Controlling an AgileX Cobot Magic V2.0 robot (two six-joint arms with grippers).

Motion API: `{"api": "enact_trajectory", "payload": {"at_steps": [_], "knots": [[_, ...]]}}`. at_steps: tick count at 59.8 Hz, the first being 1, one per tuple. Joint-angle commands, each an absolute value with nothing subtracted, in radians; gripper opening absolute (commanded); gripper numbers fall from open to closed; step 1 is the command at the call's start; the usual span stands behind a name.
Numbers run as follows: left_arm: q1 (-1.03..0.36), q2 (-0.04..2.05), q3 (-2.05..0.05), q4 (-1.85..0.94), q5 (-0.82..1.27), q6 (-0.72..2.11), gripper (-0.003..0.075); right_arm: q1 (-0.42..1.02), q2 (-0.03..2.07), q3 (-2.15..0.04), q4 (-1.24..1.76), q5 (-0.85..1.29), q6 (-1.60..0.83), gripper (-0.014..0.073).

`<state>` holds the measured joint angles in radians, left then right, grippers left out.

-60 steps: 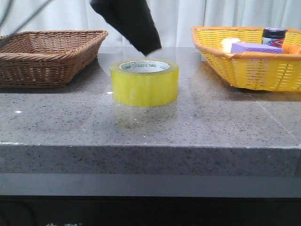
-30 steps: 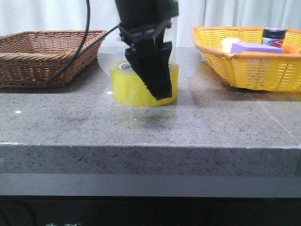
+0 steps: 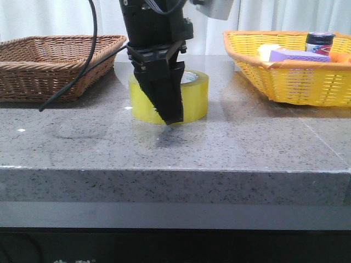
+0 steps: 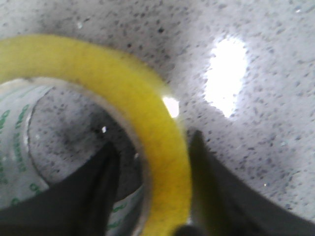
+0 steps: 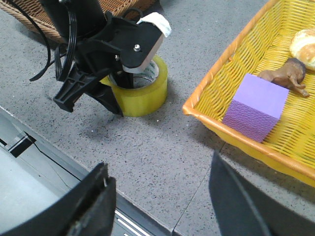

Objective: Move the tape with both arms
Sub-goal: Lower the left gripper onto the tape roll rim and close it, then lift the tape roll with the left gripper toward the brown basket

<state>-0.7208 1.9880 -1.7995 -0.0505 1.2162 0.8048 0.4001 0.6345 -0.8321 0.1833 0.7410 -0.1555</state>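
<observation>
The tape (image 3: pixel 194 98), a wide yellow roll with a white core and green lettering, stands on the grey stone table (image 3: pixel 247 142). My left gripper (image 3: pixel 170 109) has come down over its near wall and is closing. In the left wrist view one finger (image 4: pixel 98 187) is inside the core and the other finger (image 4: pixel 216 187) is outside, with the yellow wall (image 4: pixel 147 113) between them and a gap on the inner side. My right gripper (image 5: pixel 162 196) is open and empty, high above the table's front edge. It looks down on the roll (image 5: pixel 147 96).
A brown wicker basket (image 3: pixel 55 66) stands at the back left. A yellow basket (image 3: pixel 296 82) at the back right holds a purple sponge block (image 5: pixel 256 108), a dark bottle (image 3: pixel 319 41), a bread roll (image 5: pixel 305 42) and a small brown figure (image 5: pixel 285 78). A black cable (image 3: pixel 82 71) hangs from the left arm.
The left arm dropped from above and behind the roll onto it, then shifted slightly left, its fingers now astride the near wall. The roll has not moved.
</observation>
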Motion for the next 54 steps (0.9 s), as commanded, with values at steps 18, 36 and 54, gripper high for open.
{"api": "enact_trajectory", "payload": {"at_steps": [18, 36, 54], "knots": [[-0.723, 1.935, -1.863, -0.067, 1.205, 0.721, 0.0134, 0.394, 0.632, -0.856, 0.196, 0.675, -0.157, 0.0447], [-0.723, 1.935, -2.078, 0.061, 1.200, 0.495, 0.0134, 0.394, 0.632, -0.856, 0.196, 0.674, -0.157, 0.0447], [-0.714, 1.935, -2.237, 0.280, 1.247, 0.259, 0.0134, 0.394, 0.632, -0.856, 0.196, 0.674, -0.157, 0.0447]]}}
